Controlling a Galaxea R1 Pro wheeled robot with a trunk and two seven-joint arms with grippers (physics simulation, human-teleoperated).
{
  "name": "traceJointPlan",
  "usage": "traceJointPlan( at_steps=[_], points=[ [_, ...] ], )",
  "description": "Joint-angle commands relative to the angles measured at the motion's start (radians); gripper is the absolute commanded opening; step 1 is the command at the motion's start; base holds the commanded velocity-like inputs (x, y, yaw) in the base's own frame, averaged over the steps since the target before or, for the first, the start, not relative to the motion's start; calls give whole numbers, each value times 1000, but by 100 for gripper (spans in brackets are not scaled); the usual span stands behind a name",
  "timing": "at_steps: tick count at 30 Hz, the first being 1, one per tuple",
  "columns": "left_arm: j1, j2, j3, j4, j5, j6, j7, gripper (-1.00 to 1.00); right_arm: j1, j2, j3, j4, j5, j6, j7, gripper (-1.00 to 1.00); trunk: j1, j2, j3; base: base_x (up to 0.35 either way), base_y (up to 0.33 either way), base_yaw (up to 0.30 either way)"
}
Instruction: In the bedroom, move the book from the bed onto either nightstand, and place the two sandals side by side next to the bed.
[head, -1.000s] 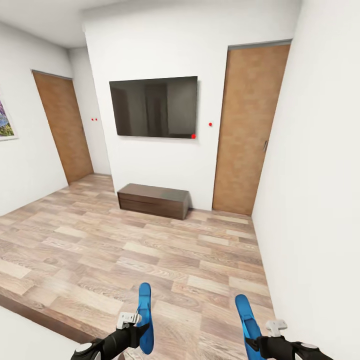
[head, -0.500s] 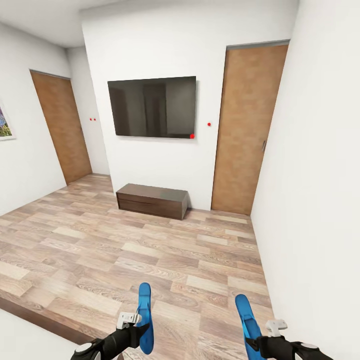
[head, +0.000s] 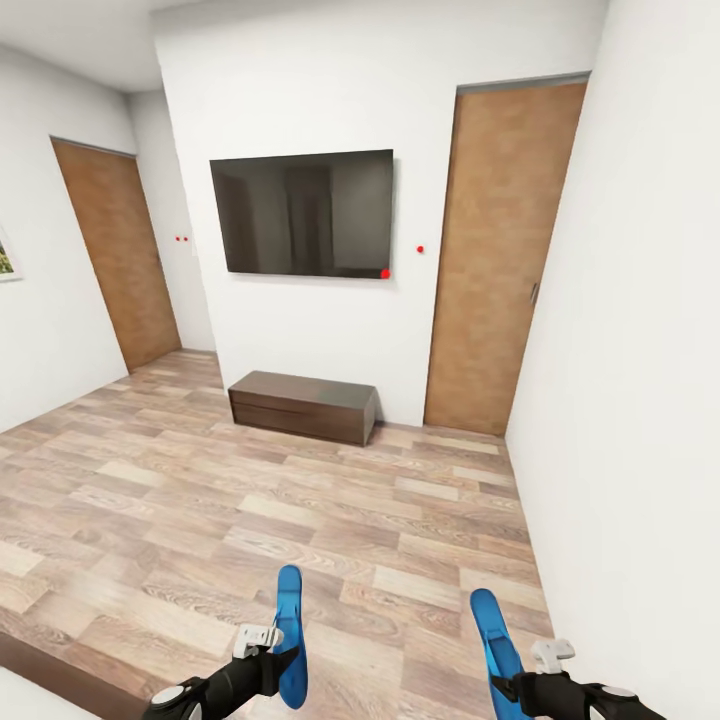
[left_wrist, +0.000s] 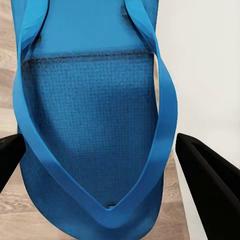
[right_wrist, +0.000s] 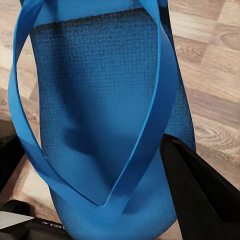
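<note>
I hold one bright blue sandal in each gripper. In the head view, the left sandal stands on edge in my left gripper, low and centre-left. The right sandal does the same in my right gripper. In the left wrist view, the sandal with its strap lies between the black fingers. The right wrist view shows the other sandal between its fingers. A corner of the bed, dark frame and pale mattress, sits at the lower left. The book and nightstands are out of view.
Wood-plank floor stretches ahead to a white wall with a black TV above a low dark cabinet. Closed wooden doors stand at the far left and right. A white wall runs close along my right.
The whole view has shifted as the camera moved: the bed corner and the wall picture at the left have slid further out of frame. Both sandals stay held as before.
</note>
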Motion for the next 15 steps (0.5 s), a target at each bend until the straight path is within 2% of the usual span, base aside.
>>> traceJointPlan(
  at_steps=[1,6,15],
  points=[
    [-1,-1,6,0,-4,1,-6,-100,-1,0,9,1,-9,-2,1,-100,1,-1,-1,56,0,-18],
    [-1,-1,6,0,-4,1,-6,-100,-1,0,9,1,-9,-2,1,-100,1,-1,-1,19,0,-160],
    [-1,-1,6,0,-4,1,-6,-100,0,0,9,1,-9,-2,1,-100,1,-1,-1,1,0,-289]
  ],
)
